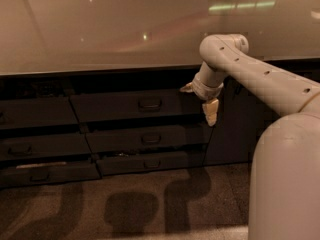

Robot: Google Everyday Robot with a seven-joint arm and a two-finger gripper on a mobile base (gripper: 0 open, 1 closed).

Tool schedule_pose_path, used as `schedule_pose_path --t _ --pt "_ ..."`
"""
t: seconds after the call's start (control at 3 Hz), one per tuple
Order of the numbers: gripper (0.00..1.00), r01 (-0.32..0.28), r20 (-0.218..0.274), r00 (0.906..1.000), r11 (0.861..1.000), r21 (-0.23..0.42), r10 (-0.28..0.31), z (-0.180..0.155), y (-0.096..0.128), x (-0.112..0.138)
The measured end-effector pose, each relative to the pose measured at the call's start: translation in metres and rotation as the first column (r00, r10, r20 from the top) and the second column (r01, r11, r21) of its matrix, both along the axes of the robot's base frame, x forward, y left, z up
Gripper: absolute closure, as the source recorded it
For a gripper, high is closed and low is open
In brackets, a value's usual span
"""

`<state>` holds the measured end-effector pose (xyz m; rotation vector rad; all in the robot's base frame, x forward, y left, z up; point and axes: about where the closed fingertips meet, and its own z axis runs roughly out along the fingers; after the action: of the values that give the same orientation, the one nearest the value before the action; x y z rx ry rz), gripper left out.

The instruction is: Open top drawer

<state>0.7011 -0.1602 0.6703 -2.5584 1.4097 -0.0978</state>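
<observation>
The top drawer [115, 106] is the wide dark grey front just under the counter, with a small rectangular pull handle [149, 104] at its centre. Its front looks shut, and no rails or floor show. My gripper [210, 111] hangs at the end of the white arm [260, 76], pointing downward. It is beside the drawer's right end, to the right of the handle and at about its height. It holds nothing that I can see.
Two slimmer dark drawer fronts [145, 138] [150, 162] lie below, and another column of drawers [40, 114] is at the left. A dark cabinet door [235, 129] stands behind the gripper. The pale countertop [100, 29] overhangs everything. My white body [285, 184] fills the lower right, above the carpet floor [125, 204].
</observation>
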Motion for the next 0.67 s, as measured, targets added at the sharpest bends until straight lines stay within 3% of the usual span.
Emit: schedule_pose_path --t 0.33,0.67 --pt "0.00 -0.021 -0.009 0.9997 0.992 0.122 0.022 -0.003 -0.004 0.000" --pt "0.00 -0.078 -0.051 0.9934 0.931 0.358 0.103 -0.027 -0.016 -0.011"
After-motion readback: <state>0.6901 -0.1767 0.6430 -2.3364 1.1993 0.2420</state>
